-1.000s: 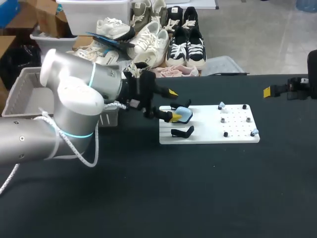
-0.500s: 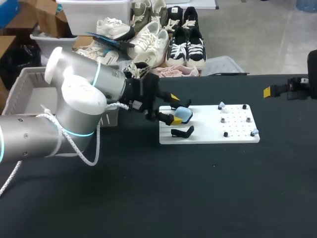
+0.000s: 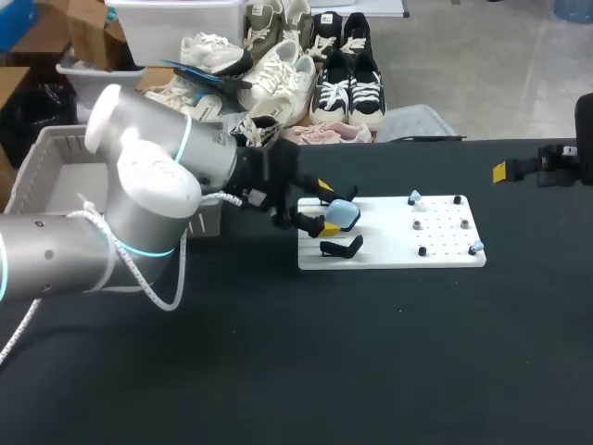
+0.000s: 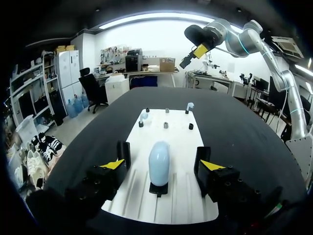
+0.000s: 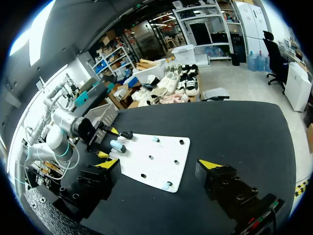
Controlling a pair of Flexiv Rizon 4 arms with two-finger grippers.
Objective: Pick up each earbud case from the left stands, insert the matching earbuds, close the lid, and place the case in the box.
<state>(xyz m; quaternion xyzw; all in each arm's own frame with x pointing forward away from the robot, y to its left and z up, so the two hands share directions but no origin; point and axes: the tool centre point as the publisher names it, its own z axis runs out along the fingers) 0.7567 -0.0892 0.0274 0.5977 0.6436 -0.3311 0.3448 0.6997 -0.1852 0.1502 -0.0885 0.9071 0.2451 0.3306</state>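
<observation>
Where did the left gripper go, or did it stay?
Yes, the left gripper shifted slightly toward the near edge of the white board, straddling the blue case.

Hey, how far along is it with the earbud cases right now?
No finished case shows in the box. In hand: the left gripper stands open around the light blue case on its stand, not gripping it. The right gripper hangs open off the white board. To do: lift the case, insert the two light blue earbuds from the pegs, close it, box it.
</observation>
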